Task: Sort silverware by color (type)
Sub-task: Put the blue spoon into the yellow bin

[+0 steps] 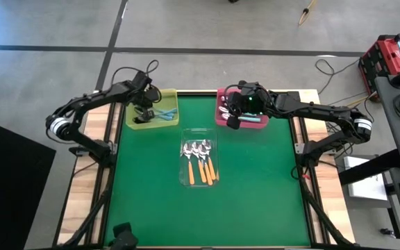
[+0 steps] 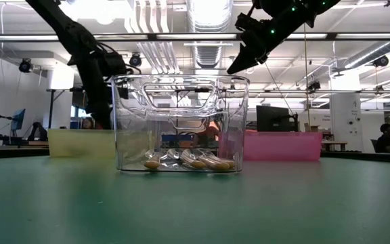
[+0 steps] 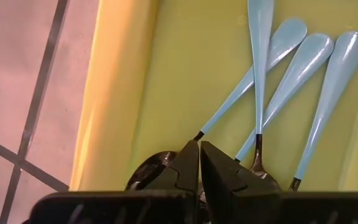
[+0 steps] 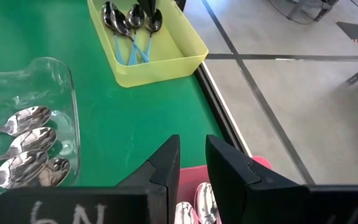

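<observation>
Three trays are set on the green table (image 1: 255,194), with both dark arms held over the far two.

The clear plastic tray (image 1: 198,157) is placed at the table's middle, and orange-handled spoons with shiny silver bowls (image 1: 200,161) are laid inside it. The yellow plastic tray (image 1: 152,109) is placed at the far left, and teal-handled spoons with dark bowls (image 3: 303,68) are gathered in it. The pink plastic tray (image 1: 243,107) is placed at the far right; silver spoon bowls (image 4: 199,205) are seen in it. The left gripper (image 3: 199,163) is lowered into the yellow tray, its fingers clenched together on nothing, just beside the teal spoons. The right gripper (image 4: 191,163) is held above the pink tray, its fingers parted slightly, with nothing seen between them.
</observation>
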